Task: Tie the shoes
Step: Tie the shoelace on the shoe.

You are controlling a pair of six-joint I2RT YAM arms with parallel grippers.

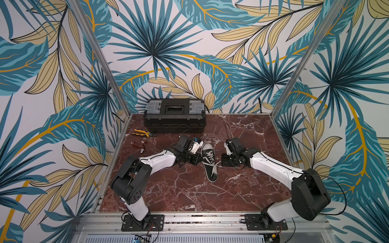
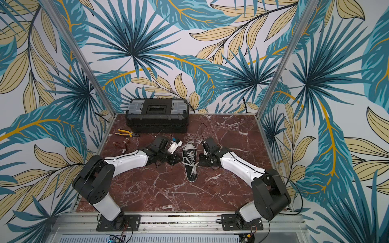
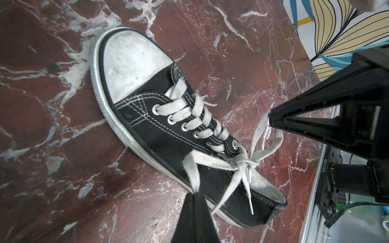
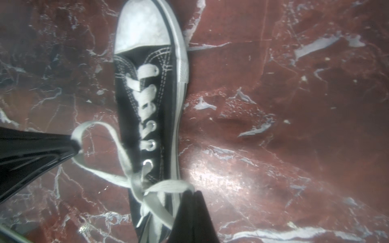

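The shoe [image 1: 209, 162], a black low-top sneaker with a white toe cap, lies mid-table with its toe toward the back wall. Its white laces [image 3: 242, 162] are knotted into a bow over the tongue. My left gripper [image 3: 194, 193] is shut on one bow loop [image 3: 192, 168], held off the shoe's left side. My right gripper [image 4: 192, 192] is shut on the other loop [image 4: 168, 186], off the right side. In both top views the left gripper [image 1: 199, 162] [image 2: 180, 161] and right gripper [image 1: 222, 162] [image 2: 200, 163] flank the shoe [image 2: 190, 162]. Two loose lace ends lie over the heel.
A black toolbox [image 1: 174, 114] stands at the back of the red marble table [image 1: 189, 195]. Yellow-handled pliers [image 1: 143, 133] and small brown parts [image 1: 139, 145] lie at the back left. Aluminium frame posts [image 1: 294, 69] rise at the table's back corners.
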